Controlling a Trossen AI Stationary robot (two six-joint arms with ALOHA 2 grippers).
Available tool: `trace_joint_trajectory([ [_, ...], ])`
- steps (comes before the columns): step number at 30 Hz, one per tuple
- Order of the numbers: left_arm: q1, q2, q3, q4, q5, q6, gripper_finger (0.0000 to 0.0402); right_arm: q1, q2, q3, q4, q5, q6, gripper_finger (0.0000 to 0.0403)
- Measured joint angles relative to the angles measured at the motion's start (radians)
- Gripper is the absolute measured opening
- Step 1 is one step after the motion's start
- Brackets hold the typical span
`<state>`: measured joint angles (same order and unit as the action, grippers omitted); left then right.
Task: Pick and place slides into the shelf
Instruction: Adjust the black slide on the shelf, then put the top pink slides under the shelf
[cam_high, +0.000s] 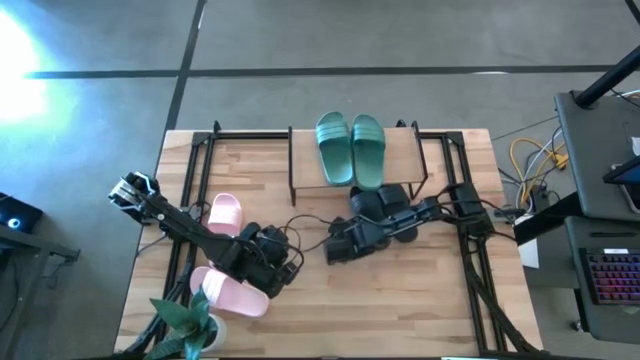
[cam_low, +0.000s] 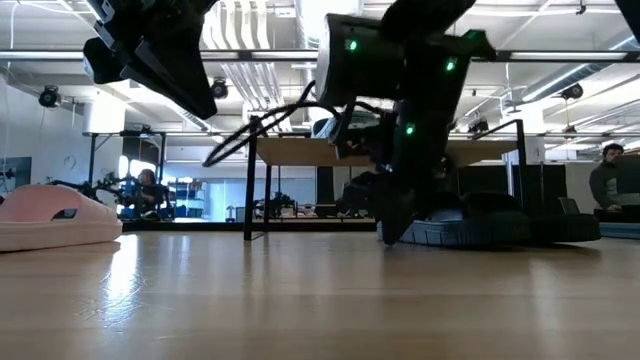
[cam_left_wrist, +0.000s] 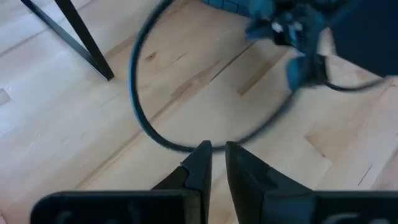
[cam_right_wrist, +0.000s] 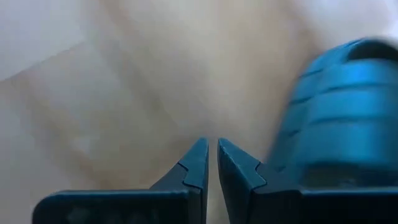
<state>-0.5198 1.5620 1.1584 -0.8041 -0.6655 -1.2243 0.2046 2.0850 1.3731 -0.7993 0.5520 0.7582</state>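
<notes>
Two teal-green slides (cam_high: 351, 148) lie side by side on the plank top of the shelf (cam_high: 400, 150) at the table's far side. Just in front of the shelf, two black slides (cam_high: 385, 205) rest on the table, partly under my right arm. My right gripper (cam_right_wrist: 211, 146) is shut and points steeply down beside one black slide (cam_right_wrist: 342, 112), its tips low over the table (cam_low: 390, 235). Two pale pink slides (cam_high: 223, 213) (cam_high: 232, 292) lie at the left. My left gripper (cam_left_wrist: 217, 149) hangs shut to the right of them, above the bare wood. My right gripper's shut fingers stand close beside the black slide's side wall (cam_right_wrist: 292, 143), coming from above and slanting down. I cannot tell whether a finger touches the slide or the table.
A potted plant (cam_high: 190, 320) stands at the near left corner. Black metal rails (cam_high: 190, 200) run along both sides of the table. A loose cable (cam_left_wrist: 143, 112) of the right arm loops over the wood between the two arms. Bare wood (cam_high: 400, 300) lies at the near right.
</notes>
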Motion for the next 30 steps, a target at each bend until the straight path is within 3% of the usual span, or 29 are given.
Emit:
trace_joint_trajectory([
  [3, 0.0, 0.0, 0.0, 0.0, 0.0, 0.0, 0.0033, -0.015, -0.002, 0.001, -0.005, 0.066, 0.0, 0.0027],
  [17, 0.001, 0.0, -0.001, 0.0, 0.0, 0.001, 0.0033, -0.098, -0.003, -0.044, -0.084, 0.094, 0.049, 0.0027],
  [26, 0.002, 0.0, -0.002, -0.001, 0.0, 0.01, 0.0033, -0.061, -0.036, -0.006, -0.035, 0.051, -0.045, 0.0027],
  [30, 0.002, 0.0, -0.002, -0.004, -0.001, 0.01, 0.0033, -0.055, -0.054, 0.007, 0.048, -0.03, -0.134, 0.0027],
])
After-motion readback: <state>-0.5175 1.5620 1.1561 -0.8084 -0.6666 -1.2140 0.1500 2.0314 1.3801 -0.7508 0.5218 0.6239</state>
